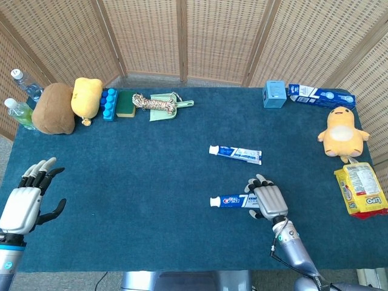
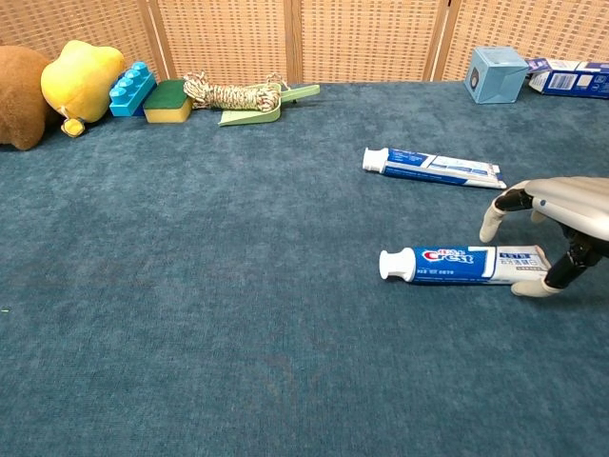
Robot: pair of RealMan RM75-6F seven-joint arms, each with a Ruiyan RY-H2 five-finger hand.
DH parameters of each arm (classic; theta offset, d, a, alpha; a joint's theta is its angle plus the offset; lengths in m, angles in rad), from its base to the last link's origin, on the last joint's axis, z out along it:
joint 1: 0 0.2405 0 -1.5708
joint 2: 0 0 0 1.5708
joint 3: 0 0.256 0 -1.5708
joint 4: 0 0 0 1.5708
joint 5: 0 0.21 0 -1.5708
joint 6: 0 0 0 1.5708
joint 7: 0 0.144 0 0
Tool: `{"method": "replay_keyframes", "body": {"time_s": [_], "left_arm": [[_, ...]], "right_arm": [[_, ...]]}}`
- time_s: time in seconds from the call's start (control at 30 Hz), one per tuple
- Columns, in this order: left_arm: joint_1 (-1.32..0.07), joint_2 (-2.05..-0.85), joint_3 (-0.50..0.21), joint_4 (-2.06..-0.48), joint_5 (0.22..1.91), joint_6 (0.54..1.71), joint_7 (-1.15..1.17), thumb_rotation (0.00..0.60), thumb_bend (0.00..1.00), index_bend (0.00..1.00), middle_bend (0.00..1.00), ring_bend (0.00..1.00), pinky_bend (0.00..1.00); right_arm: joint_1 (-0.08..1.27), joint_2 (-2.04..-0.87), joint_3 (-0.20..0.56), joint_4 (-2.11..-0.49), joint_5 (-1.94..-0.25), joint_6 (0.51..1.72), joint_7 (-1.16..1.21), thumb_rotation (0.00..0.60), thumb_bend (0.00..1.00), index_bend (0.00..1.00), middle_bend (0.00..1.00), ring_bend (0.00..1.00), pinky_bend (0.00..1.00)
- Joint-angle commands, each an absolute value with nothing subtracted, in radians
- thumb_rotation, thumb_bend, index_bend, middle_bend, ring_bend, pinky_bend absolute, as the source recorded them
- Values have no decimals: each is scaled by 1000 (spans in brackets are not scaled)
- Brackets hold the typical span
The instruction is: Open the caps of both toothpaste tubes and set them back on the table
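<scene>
Two white-and-blue toothpaste tubes lie capped on the blue table, caps pointing left. The far tube (image 1: pixel 235 154) (image 2: pixel 433 167) lies alone near the middle. My right hand (image 1: pixel 268 202) (image 2: pixel 557 224) arches over the tail end of the near tube (image 1: pixel 230 200) (image 2: pixel 461 265). Its fingers curve down on the tube's far side, and its thumb touches the table at the tail. The hand does not grip the tube. My left hand (image 1: pixel 24 203) hovers with fingers spread at the front left edge, far from both tubes, and shows only in the head view.
Along the back left are two bottles (image 1: pixel 21 97), a brown plush (image 1: pixel 54 109), a yellow plush (image 1: pixel 86 98), a blue block (image 1: pixel 109 103), a sponge (image 1: pixel 126 103), a rope on a green scoop (image 1: pixel 159 104). Back right: blue box (image 1: pixel 274 94), toothpaste carton (image 1: pixel 320 95), duck plush (image 1: pixel 342 132), snack bag (image 1: pixel 361 189).
</scene>
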State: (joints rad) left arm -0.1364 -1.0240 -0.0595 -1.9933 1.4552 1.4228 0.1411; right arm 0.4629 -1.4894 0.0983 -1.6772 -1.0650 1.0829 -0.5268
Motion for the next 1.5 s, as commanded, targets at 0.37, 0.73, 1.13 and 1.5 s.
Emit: {"method": "replay_keyframes", "body": {"time_s": [0.37,0.73,1.13,1.5], "left_arm": [[-133,-1023,-53,-1987,1456,1428,134,600,335,144,24,0,66],[-128,-1021,-51,-1985,1459,1439,127,600,335,141,19,0,66],[-111,-1009,-44,-1984,1467,1460,101,600,335,139,18,0,66],[-90,-995,-32,-1987,1494,1488,75,600,334,137,18,0,66]], "right_arm": [[489,-1497,100,-1666,-1018,1067,-534,600,225,353,219,72,232],[515,-1508,108,-1668,-984,1050,-531,600,291,468,235,82,233],[551,-1501,138,-1684,-955,1024,-489,600,506,719,450,317,483],[557,-1485,134,-1662,-1015,975,-356,600,597,818,560,472,688]]}}
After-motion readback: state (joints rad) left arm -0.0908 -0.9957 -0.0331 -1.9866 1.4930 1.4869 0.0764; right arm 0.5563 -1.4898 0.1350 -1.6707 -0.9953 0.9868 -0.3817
